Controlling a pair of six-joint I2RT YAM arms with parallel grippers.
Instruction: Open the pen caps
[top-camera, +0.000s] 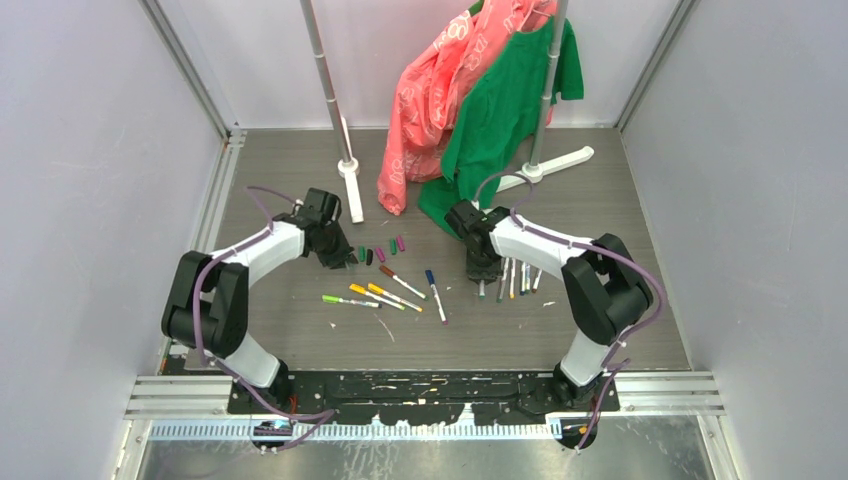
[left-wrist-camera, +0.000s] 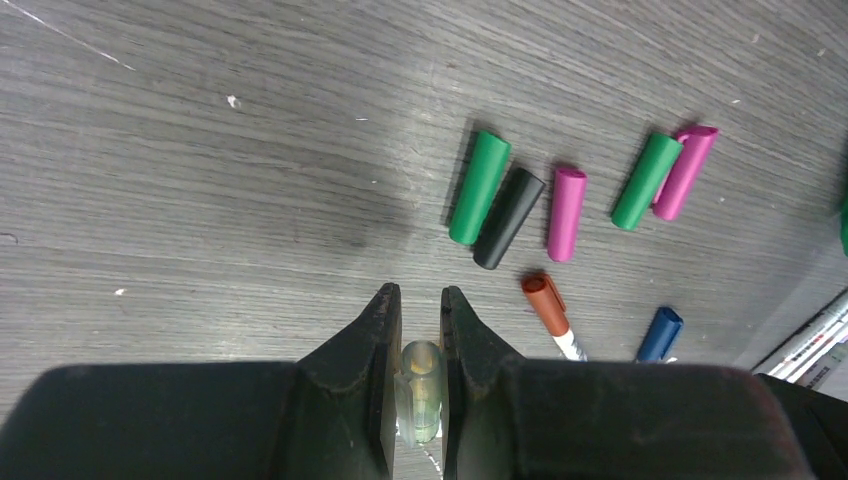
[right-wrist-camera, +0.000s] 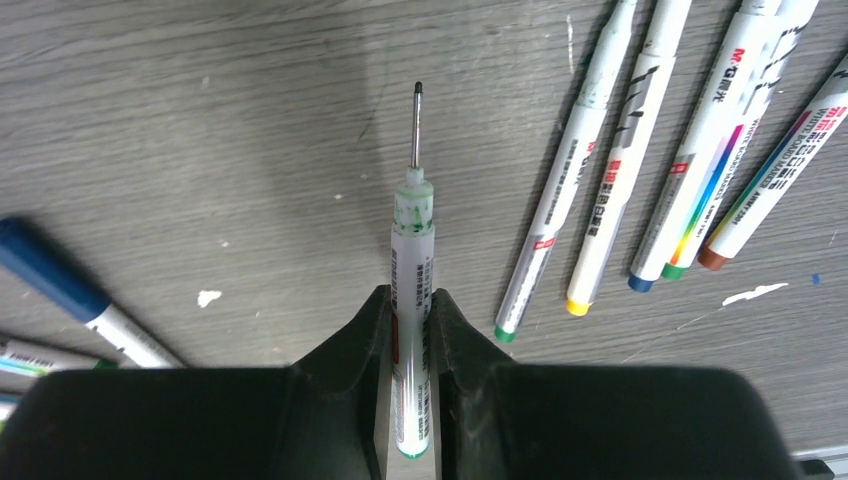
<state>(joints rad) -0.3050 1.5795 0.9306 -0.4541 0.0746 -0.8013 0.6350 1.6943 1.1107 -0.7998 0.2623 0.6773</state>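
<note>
My right pincer (right-wrist-camera: 410, 295) is closed tight on a bare green-tipped pen (right-wrist-camera: 412, 230), well to the right of the loose caps (left-wrist-camera: 565, 212). My left pincer (left-wrist-camera: 420, 295), just beside those caps, pinches what seems a pale cap (left-wrist-camera: 421, 385). I should lower it among them before I let go, so it cannot roll. One barrel (right-wrist-camera: 735, 60) reads "M&G".

pale walls (top-camera: 90, 150) enclose a grey wood-grain table (top-camera: 450, 340).

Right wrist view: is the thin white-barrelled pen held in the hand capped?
No, the thin white-barrelled pen clamped in the right hand ends in a bare metal tip.
</note>
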